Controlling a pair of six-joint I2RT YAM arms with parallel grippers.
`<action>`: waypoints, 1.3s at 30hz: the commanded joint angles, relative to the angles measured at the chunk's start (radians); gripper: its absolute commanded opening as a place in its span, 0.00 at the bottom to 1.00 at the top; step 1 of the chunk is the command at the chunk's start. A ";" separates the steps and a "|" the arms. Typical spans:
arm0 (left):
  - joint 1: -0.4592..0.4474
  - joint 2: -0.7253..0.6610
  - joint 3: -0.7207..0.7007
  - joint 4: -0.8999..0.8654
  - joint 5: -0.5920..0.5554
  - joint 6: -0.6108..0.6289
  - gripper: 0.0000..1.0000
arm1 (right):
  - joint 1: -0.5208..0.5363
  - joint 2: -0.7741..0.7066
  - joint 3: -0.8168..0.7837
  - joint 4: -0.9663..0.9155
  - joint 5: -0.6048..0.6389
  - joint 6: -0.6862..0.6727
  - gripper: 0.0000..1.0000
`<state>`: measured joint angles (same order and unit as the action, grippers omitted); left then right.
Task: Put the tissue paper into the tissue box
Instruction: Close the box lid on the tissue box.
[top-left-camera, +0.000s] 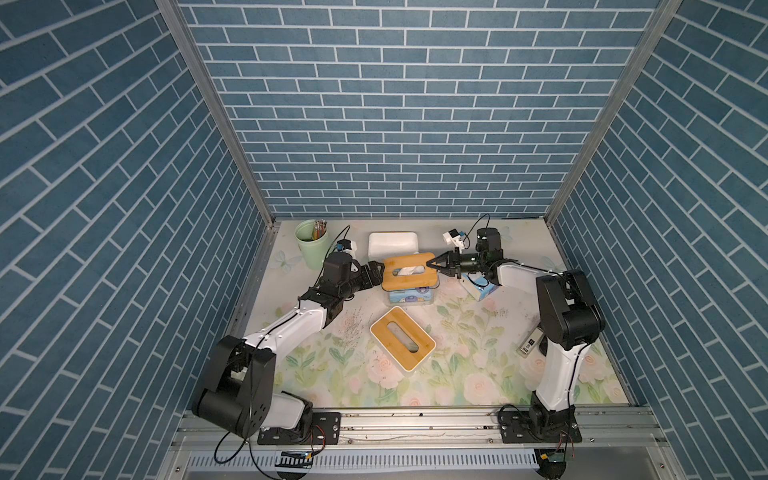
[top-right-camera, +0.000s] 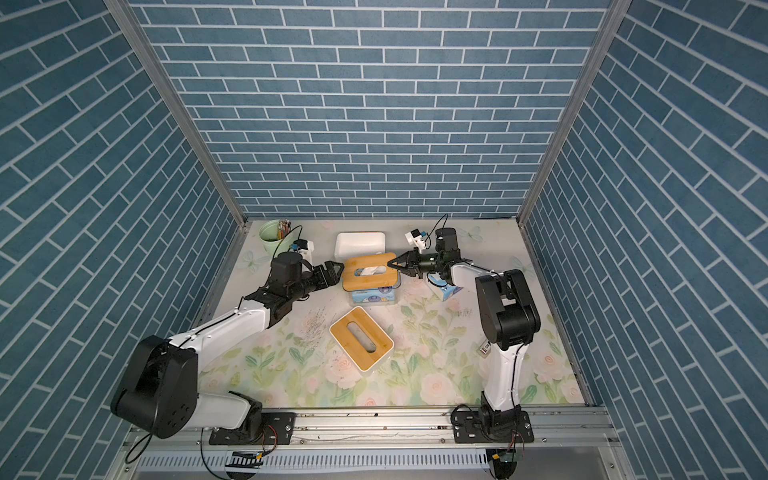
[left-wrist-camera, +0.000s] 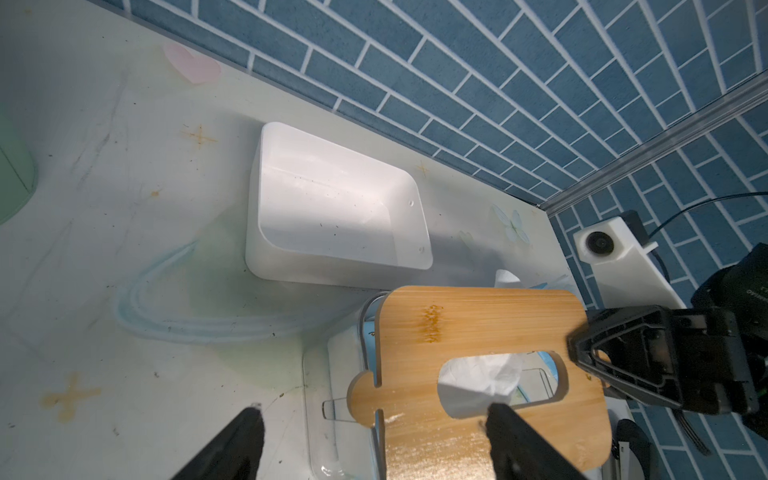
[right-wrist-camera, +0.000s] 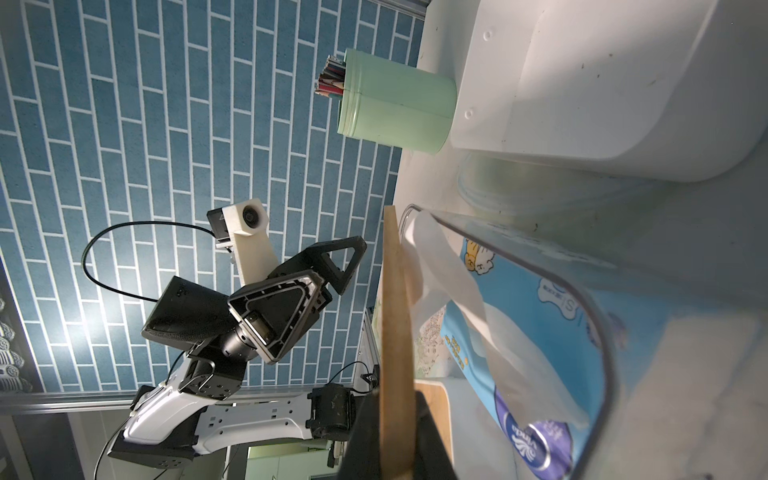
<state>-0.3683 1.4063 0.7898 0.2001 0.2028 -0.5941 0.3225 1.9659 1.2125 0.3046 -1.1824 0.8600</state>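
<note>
1. The pack (top-left-camera: 409, 297) already sits inside the clear box (left-wrist-camera: 316, 374) near the back of the counter (top-left-camera: 457, 357); we judge that part done.
2. A tissue (left-wrist-camera: 478, 382) can be seen through the slot in the lid (top-left-camera: 399, 282).
3. The right tool (top-left-camera: 432, 264) is pinched narrow on the lid's edge, holding it askew over the box.
4. The left tool (top-left-camera: 381, 272) stands wide at the lid's other end, gripping nothing.
5. Left to do, we think: seat the lid flush on the rim and let go.
</note>
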 joint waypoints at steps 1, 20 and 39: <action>-0.008 0.012 0.029 0.012 -0.009 0.002 0.88 | 0.000 0.023 0.018 -0.072 0.040 0.002 0.12; -0.011 0.024 0.032 -0.004 -0.032 0.007 0.89 | 0.015 0.037 0.078 -0.161 0.081 -0.017 0.19; -0.017 0.069 0.053 0.001 0.000 0.012 0.88 | 0.025 0.022 0.121 -0.261 0.127 -0.079 0.19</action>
<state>-0.3729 1.4532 0.8143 0.1974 0.1844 -0.5934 0.3420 2.0071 1.3453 0.0257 -1.0630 0.7860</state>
